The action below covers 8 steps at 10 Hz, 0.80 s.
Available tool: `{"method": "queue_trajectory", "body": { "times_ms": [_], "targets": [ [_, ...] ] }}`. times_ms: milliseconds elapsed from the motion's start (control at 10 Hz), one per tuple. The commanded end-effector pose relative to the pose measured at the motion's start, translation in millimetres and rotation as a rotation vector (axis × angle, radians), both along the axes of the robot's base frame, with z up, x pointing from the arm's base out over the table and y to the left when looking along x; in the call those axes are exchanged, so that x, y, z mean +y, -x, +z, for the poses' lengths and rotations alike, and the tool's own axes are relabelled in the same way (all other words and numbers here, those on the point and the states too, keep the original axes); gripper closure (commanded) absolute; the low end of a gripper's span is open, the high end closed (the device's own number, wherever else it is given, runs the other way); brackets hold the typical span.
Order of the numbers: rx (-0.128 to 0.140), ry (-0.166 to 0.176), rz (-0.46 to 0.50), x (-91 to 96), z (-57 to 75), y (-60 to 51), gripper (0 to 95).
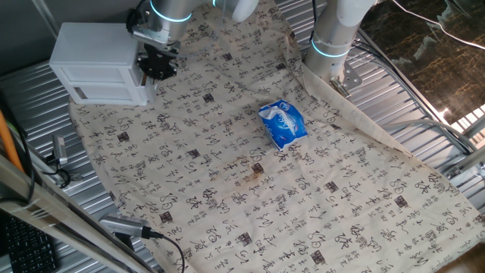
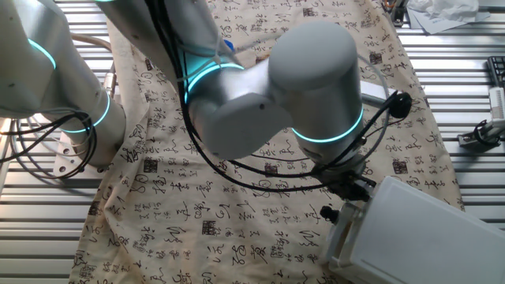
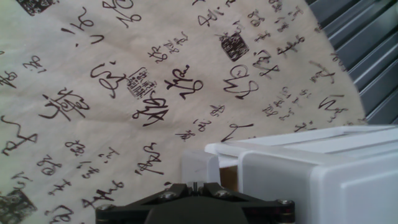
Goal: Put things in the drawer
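Note:
The white cabinet stands at the cloth's far left corner. Its drawer is out by a narrow gap. In that gap a light-tan strip shows; I cannot tell whether it is the block. My gripper is right at the drawer's front, in the hand view just below the white front panel. Its fingers are shut almost tip to tip, with only a thin dark sliver between them. From the other side, the arm's big joint hides most of the gripper, next to the drawer front.
A blue packet lies mid-cloth, well right of the cabinet. A second arm's base stands at the cloth's far edge. Bare slatted metal surrounds the cloth, with a small device and cable near the front left.

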<state>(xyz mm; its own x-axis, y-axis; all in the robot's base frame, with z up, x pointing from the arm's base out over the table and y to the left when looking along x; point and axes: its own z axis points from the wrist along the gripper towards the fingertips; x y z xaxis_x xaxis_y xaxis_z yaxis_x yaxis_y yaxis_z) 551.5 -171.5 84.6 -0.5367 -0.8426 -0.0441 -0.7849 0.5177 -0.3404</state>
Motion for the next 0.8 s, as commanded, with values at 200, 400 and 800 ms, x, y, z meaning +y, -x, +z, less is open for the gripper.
{"method": "queue_trajectory", "body": {
  "times_ms": [200, 400, 800],
  "targets": [
    [-0.015, 0.000, 0.003, -4.1, -1.2, -7.2, 95.0],
    [-0.024, 0.007, 0.003, -4.1, -1.9, -8.6, 95.0],
    [-0.014, 0.000, -0.006, -2.8, -2.2, -8.7, 95.0]
  ]
}}
